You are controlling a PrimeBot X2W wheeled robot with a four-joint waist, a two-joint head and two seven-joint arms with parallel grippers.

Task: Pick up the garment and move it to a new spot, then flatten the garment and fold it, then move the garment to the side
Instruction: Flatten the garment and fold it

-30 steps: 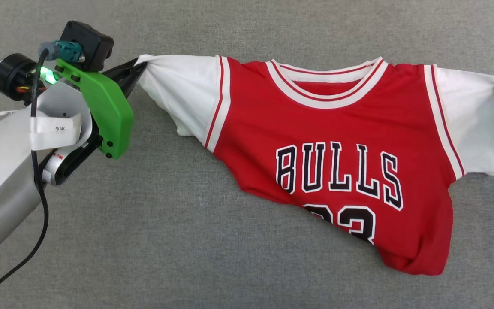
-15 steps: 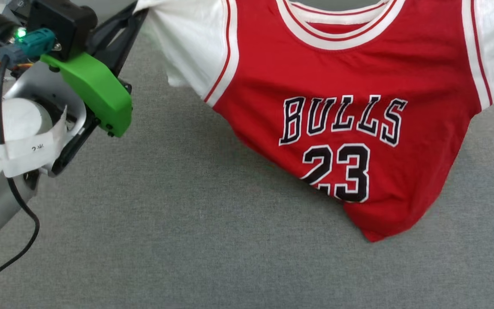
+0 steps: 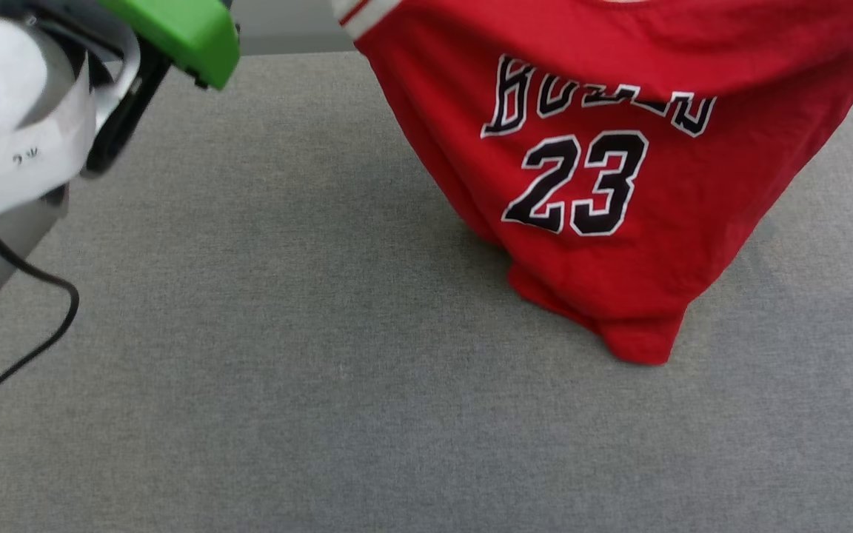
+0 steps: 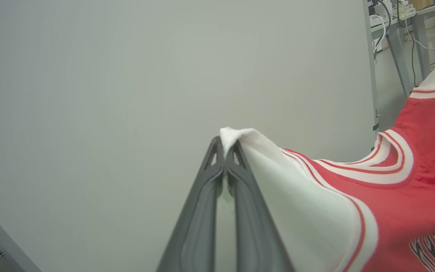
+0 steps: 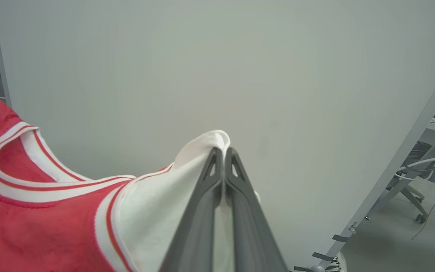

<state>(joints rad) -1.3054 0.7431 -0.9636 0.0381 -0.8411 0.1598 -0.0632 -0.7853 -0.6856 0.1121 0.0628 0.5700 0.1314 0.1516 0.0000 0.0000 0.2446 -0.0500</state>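
- Left gripper: two dark fingers pinched together on one white sleeve tip of the garment.
- Right gripper: two fingers clamped on the other white sleeve.
- One garment hangs between them, its lowest red corner reaching the grey table.
- Readable: "23"; the lettering above is creased and half hidden.
- One white tag on the left forearm, marks illegible.

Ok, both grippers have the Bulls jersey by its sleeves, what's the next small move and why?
Probably raise both arms together: the left gripper and right gripper are shut on the white sleeves, but the hem of the jersey looks bunched on the grey surface.
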